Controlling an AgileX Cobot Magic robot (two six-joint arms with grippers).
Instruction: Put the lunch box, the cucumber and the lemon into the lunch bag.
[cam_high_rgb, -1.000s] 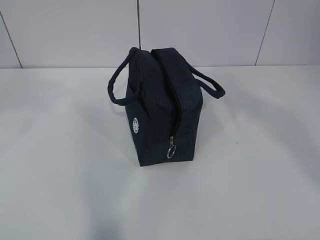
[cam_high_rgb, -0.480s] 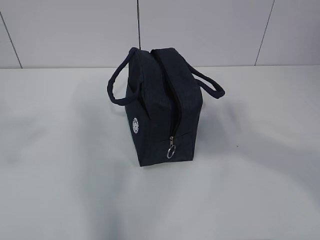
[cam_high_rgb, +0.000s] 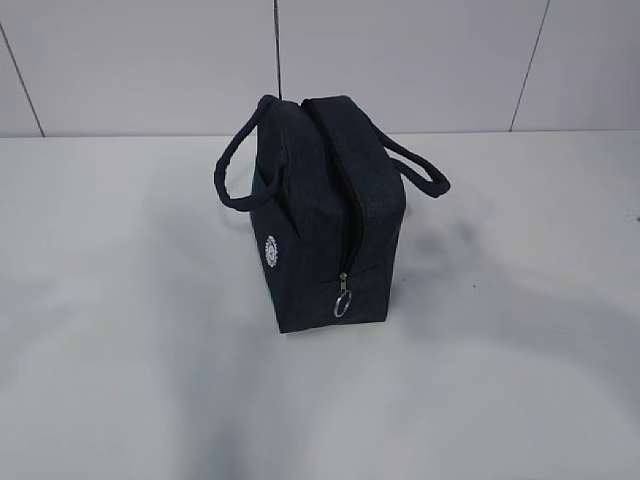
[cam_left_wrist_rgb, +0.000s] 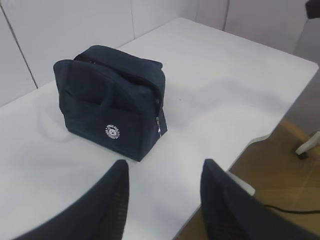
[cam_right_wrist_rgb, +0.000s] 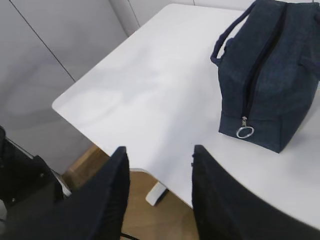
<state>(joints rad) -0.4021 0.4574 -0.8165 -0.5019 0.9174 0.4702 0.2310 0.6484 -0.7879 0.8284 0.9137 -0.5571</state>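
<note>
Upright navy lunch bag (cam_high_rgb: 325, 215), unzipped, ring pull (cam_high_rgb: 342, 303), white logo (cam_high_rgb: 271, 251)

One lunch bag (cam_high_rgb: 325, 215) stands on one worktop (cam_high_rgb: 120, 300); it carries two loop handles (cam_high_rgb: 232, 170), one zipper (cam_high_rgb: 352, 215), one metal ring pull (cam_high_rgb: 342, 303) and one round white logo (cam_high_rgb: 271, 251)

- The dark navy boxy fabric lunch bag (cam_high_rgb: 325, 215) stands upright mid-tabletop, nearer the back edge; it is the only thing standing on the white tabletop (cam_high_rgb: 120, 330).
- Bare surface runs from the bag to the left, right and front edges.
- Its two loop handles (cam_high_rgb: 232, 175) jut out on either side, narrowing the way in beside its top.
- The zipper with metal ring pull (cam_high_rgb: 342, 300) runs open over the top and down the front end.
- A white panelled wall (cam_high_rgb: 150, 60) rises behind the back edge.
</note>
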